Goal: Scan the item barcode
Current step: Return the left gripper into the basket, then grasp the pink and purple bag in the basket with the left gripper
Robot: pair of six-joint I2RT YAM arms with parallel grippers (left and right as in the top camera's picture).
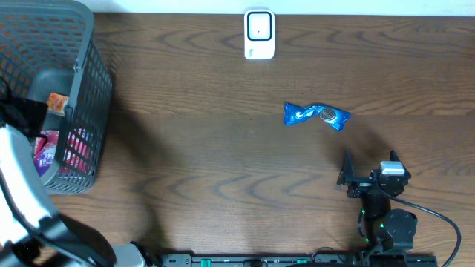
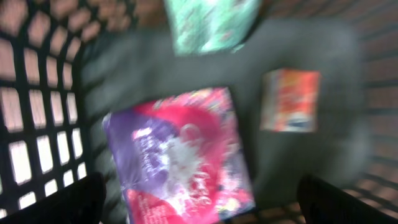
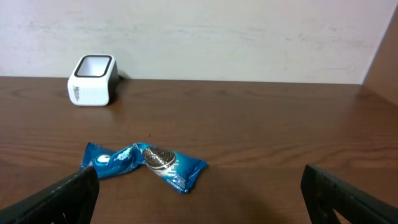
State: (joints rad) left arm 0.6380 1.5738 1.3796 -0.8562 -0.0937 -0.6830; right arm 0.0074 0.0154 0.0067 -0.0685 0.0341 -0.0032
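no scan looks begun. the left fingers (image 2: 74,202) hang spread and empty over a pink packet (image 2: 180,155) in the basket (image 1: 87,81). the right fingers (image 3: 62,199), also released, sit near a blue cookie packet (image 1: 315,115), well apart from the scanner (image 1: 259,34). dark wood-grain counter (image 1: 208,148), plain pale wall (image 3: 249,37).

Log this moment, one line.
left gripper: open above pink packet in basket | right gripper: open, facing blue cookie packet | scanner: far edge

A crinkled blue cookie packet (image 1: 315,115) lies flat on the wooden table (image 1: 223,148), cookie picture up, well apart from the white barcode scanner (image 1: 259,34) standing at the far edge. A pink-and-purple packet (image 2: 180,155) lies flat in the dark mesh basket (image 1: 93,96).
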